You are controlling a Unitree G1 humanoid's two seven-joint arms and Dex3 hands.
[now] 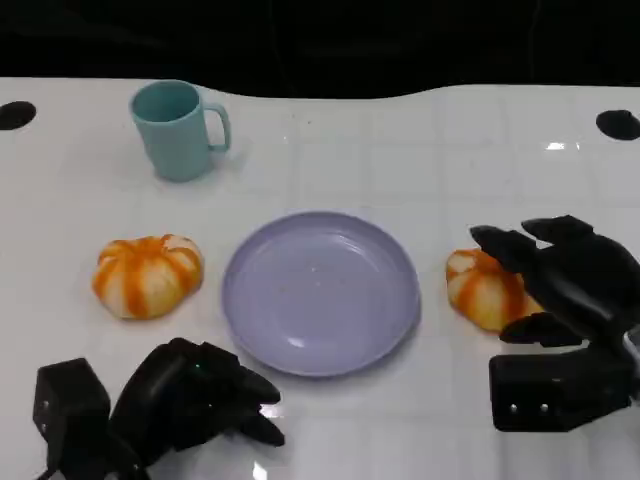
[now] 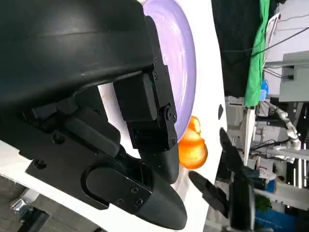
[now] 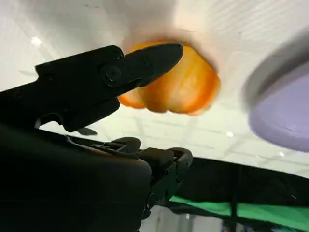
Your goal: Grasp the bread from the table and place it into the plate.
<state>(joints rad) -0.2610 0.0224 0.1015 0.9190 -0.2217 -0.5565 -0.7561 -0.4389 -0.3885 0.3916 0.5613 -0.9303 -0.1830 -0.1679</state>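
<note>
Two bread rolls on the white table, one either side of the purple plate, both outside it. Right hand sits over the right bread, fingers spread around it, no grip yet. Left hand rests near the plate's front edge, fingers curled, holding nothing; left bread untouched. Teal mug stands at the back.

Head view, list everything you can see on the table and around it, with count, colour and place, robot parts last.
plate: one, lavender, centre of the table
bread: two, orange and white; left bun left of the plate, right bun right of it, partly under the right hand's fingers
mug: one, teal, far left
table: one, white
left hand: black, near edge, holding nothing
right hand: black, fingers apart over the right bun
</note>
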